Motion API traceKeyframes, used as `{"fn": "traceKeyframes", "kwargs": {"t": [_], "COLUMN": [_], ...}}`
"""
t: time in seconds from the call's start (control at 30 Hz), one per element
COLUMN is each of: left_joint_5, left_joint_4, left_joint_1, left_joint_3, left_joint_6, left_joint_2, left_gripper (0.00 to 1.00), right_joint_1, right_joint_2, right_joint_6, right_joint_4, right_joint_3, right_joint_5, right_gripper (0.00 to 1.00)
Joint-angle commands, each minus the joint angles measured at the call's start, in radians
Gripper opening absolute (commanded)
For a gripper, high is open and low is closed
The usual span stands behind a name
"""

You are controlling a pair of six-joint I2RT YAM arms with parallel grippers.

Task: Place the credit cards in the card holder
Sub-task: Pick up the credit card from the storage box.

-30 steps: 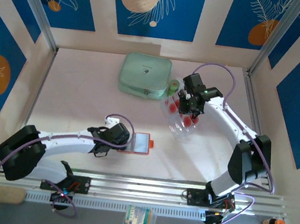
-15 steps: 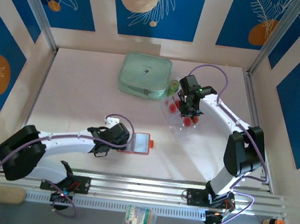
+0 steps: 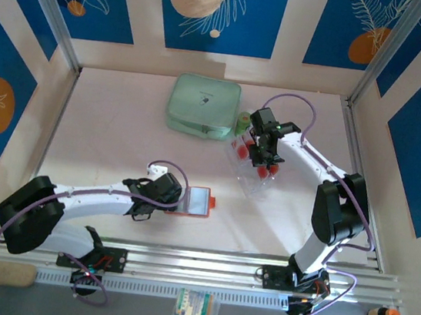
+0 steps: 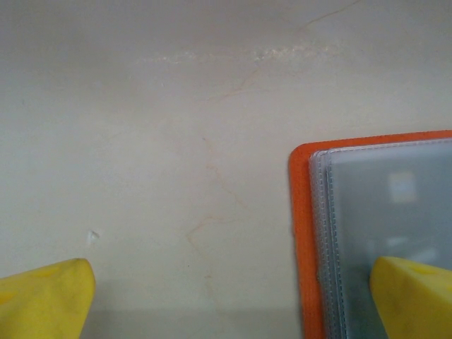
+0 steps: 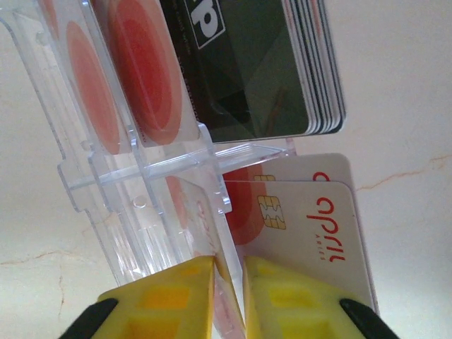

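Note:
The card holder (image 3: pixel 198 201), an orange-red wallet, lies open near the table's front, grey pockets (image 4: pixel 388 198) up. My left gripper (image 3: pixel 176 200) is open at its left edge. One yellow finger (image 4: pixel 417 296) rests over the pocket and the other stands on bare table. Several credit cards (image 3: pixel 260 166) stand in a clear compartment tray (image 5: pixel 141 191) at mid right. One stack shows black bands (image 5: pixel 261 63); two pale cards (image 5: pixel 311 212) with red circles lean beside it. My right gripper (image 5: pixel 228 272) is down in the tray, closing on the edge of one upright card.
A mint-green zip case (image 3: pixel 203 106) lies at the back centre, with a small green object (image 3: pixel 244 119) between it and the tray. Aluminium posts and patterned walls enclose the table. A small packet (image 3: pixel 196 308) and an orange bottle (image 3: pixel 384 314) sit below the front rail.
My right gripper has shifted slightly left and down into the tray, its arm folding closer. The left arm and the card holder have not moved.

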Motion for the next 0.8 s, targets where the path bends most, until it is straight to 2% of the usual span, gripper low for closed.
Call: {"fn": "traceKeyframes", "kwargs": {"t": [0.0,0.3,0.5,0.67,0.77], "left_joint_5": [0.002,0.005,0.004,0.007,0.014], "left_joint_4": [-0.006,-0.015,-0.04,-0.055,-0.056], "left_joint_1": [0.008,0.008,0.008,0.008,0.009], "left_joint_3": [0.007,0.014,0.038,0.061,0.076], "left_joint_6": [0.013,0.015,0.025,0.038,0.054], "left_joint_2": [0.002,-0.013,-0.044,-0.062,-0.051], "left_gripper": [1.0,0.99,1.0,1.0,1.0], "right_joint_1": [0.004,0.001,0.005,0.015,0.026], "right_joint_2": [0.003,-0.056,-0.136,-0.223,-0.289], "right_joint_6": [0.0,-0.033,-0.021,0.045,0.119], "right_joint_4": [0.001,-0.008,-0.023,0.017,0.119], "right_joint_3": [-0.01,0.006,0.04,0.027,-0.049], "right_joint_5": [-0.029,-0.08,-0.145,-0.285,-0.41], "right_gripper": [0.14,0.01,0.0,0.0,0.0]}}
